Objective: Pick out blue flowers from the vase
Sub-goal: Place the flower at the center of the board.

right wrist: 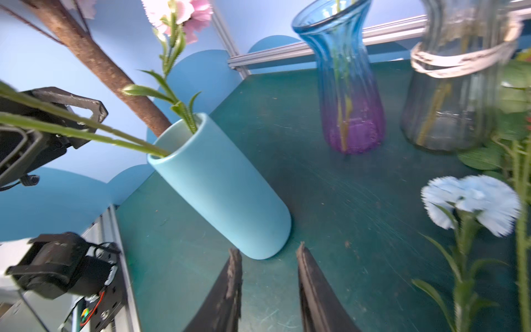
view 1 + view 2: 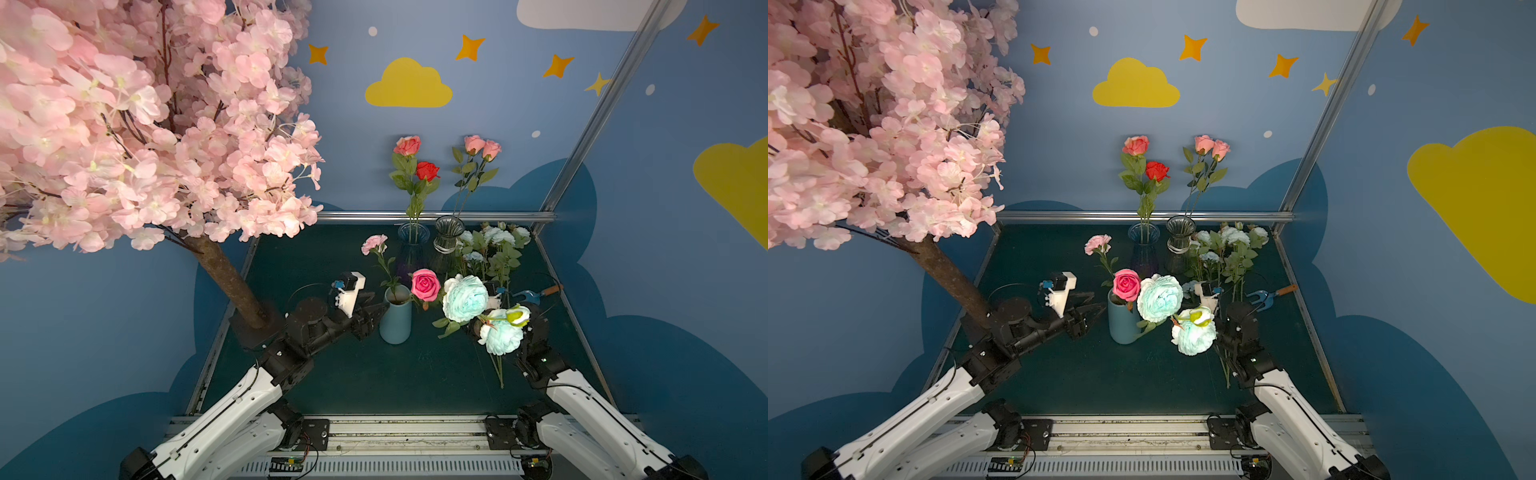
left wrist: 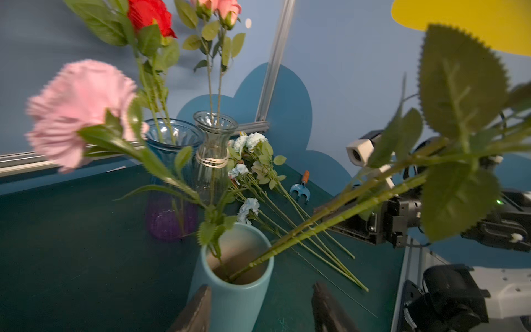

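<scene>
Left wrist view: we see the left gripper with its jaws spread, just beside the vase and gripping nothing. Two big blue flowers lean out of that vase toward the right arm, stems inside. The right gripper gapes empty. Smaller blue flowers lie on the table.

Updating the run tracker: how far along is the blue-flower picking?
Done: small blue flowers lie on the table. In hand: nothing; right gripper open, empty. Left: two big blue flowers, stems in the vase; left gripper open at it.
</scene>
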`<state>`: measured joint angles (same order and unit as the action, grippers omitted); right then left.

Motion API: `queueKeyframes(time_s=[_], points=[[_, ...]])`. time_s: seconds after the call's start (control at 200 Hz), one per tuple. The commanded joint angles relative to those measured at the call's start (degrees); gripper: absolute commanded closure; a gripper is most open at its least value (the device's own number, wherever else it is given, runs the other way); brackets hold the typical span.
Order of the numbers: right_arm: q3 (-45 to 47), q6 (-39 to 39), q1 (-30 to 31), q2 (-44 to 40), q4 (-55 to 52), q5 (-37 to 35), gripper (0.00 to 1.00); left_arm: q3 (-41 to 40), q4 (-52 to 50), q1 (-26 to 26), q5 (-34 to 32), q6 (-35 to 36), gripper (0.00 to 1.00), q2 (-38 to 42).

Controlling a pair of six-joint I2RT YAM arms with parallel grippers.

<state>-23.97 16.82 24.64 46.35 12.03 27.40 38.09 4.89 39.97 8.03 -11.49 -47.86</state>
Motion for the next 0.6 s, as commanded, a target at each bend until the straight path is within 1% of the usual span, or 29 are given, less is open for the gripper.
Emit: queueKeyframes(time_s=[0.0,0.11,0.19,0.315,0.435,0.521,0.596], points=[[-0.86,0.36,2.83,0.15,5.8,3.27,0.66,1.91,-2.97,3.88,-5.4,4.1,0.43,-1.67],[-1.57,1.01,6.31,-0.9,8.05,3.87,0.67,-0.17,1.65,5.36,-7.83,3.8,0.44,-2.52],[-2.03,1.9,8.44,-1.71,10.03,3.45,0.67,-3.2,6.64,5.39,-10.3,3.58,0.47,-2.92],[-2.88,2.6,11.11,-0.77,13.88,2.4,0.68,-11.67,18.78,5.37,-17.13,3.03,0.49,-3.13],[-4.88,1.78,13.77,2.59,16.48,1.2,0.68,-20.5,29.72,5.31,-23.01,2.49,0.47,-0.48],[-6.93,0.19,16.07,5.6,17.28,-0.25,0.68,-23.54,30.74,4.91,-27.19,2.78,0.44,1.64],[-8.42,-1.27,18.2,8.3,18.26,-1.83,0.68,-24.68,29.45,3.89,-28.42,2.96,0.42,2.39]])
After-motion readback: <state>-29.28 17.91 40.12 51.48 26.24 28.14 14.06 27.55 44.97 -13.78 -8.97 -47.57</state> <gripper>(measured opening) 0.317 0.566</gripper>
